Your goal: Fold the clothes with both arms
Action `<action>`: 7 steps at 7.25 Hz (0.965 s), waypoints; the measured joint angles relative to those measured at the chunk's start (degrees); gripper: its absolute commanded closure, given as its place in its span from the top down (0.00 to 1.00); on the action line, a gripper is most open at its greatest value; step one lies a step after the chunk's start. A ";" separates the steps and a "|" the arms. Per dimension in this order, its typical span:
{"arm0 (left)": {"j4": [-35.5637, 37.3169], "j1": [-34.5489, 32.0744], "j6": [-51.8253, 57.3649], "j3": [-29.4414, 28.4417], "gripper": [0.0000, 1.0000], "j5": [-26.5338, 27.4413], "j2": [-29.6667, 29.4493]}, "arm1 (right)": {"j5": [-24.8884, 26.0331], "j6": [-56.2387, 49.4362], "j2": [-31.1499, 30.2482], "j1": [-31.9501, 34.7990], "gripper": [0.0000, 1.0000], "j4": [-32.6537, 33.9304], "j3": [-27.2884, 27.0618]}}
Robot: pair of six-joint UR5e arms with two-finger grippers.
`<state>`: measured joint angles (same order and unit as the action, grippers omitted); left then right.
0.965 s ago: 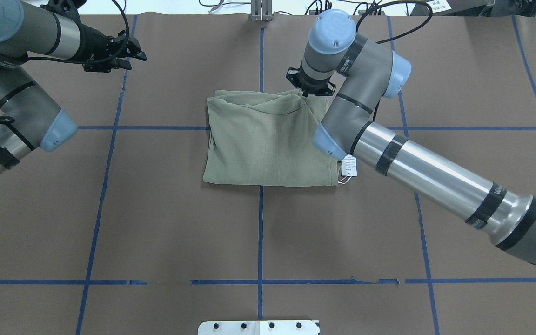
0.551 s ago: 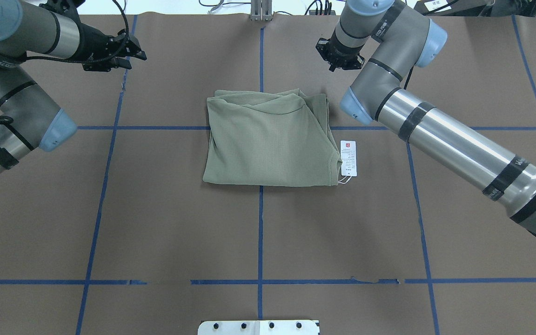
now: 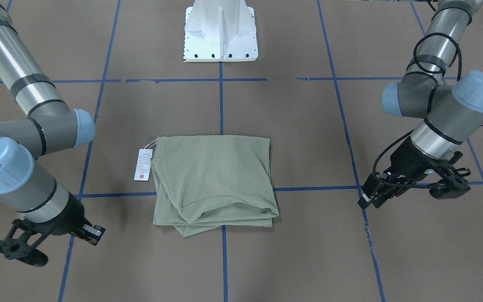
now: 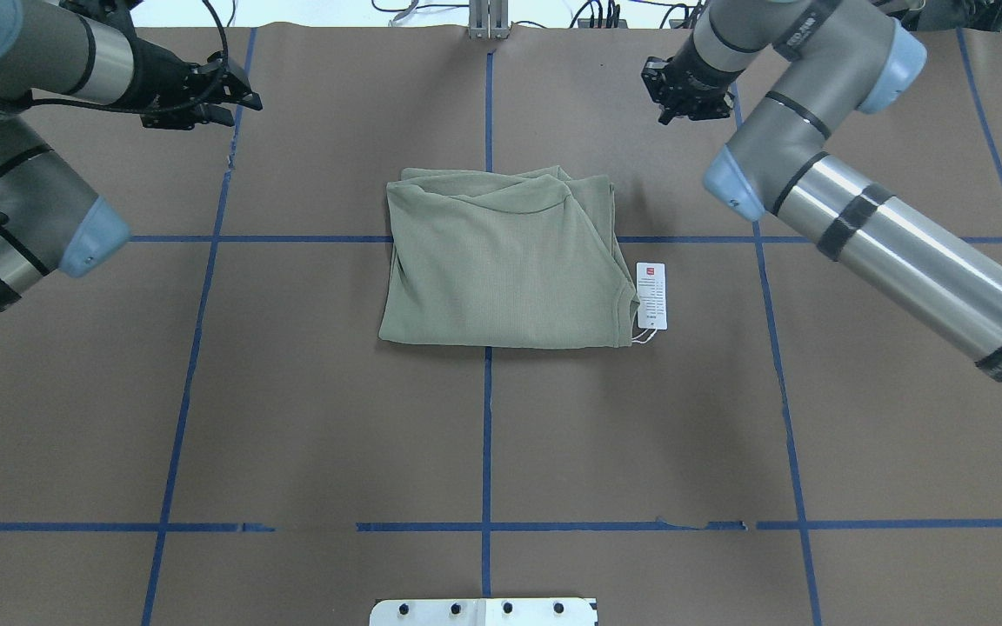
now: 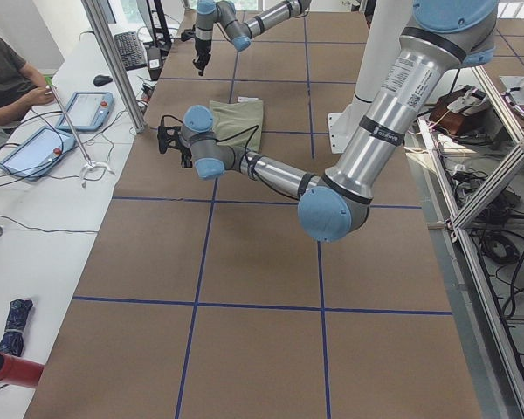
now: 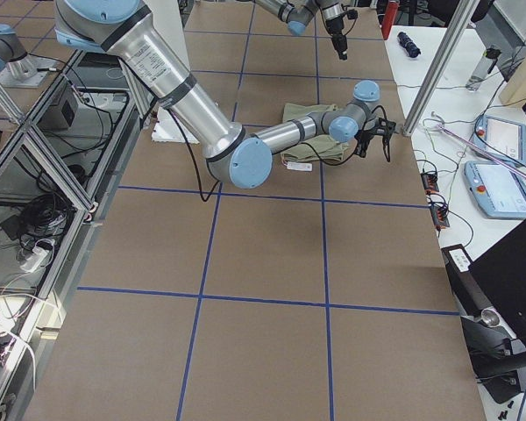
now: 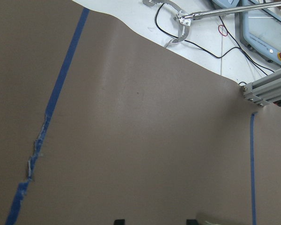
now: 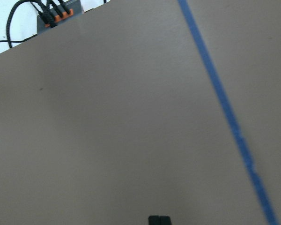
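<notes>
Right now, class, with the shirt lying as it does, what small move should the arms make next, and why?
Probably pull the left claw and right claw back to rest: both hang clear of the shirt, holding nothing, and it already lies folded in a rough rectangle, tag beside it.

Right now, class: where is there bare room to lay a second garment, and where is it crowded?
Bare: the wide stretch between the shirt and the pedestal base, and the tape square left of the shirt. Crowded: the far corners, where the left gripper and right gripper hang, and the shirt's right edge, where the hang tag lies.
</notes>
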<state>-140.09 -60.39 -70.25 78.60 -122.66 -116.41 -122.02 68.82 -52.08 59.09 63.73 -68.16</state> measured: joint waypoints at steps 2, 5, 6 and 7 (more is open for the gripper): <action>0.15 -5.61 14.87 1.46 0.54 -4.48 6.34 | -4.92 -14.67 -9.53 7.69 1.00 -0.06 -4.47; 4.10 -14.62 39.59 1.63 1.00 -7.63 15.07 | -10.67 -36.13 -21.51 17.24 1.00 1.18 -7.38; 8.62 -17.25 48.09 1.96 1.00 -7.77 16.70 | -13.27 -42.15 -23.76 19.27 1.00 3.38 -7.59; 14.24 -19.83 54.47 2.99 1.00 -7.87 17.64 | -14.56 -48.49 -24.97 20.68 1.00 7.77 -8.04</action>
<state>-125.85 -80.22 -15.79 81.59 -130.53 -98.77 -136.58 20.33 -77.05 79.77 71.50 -76.20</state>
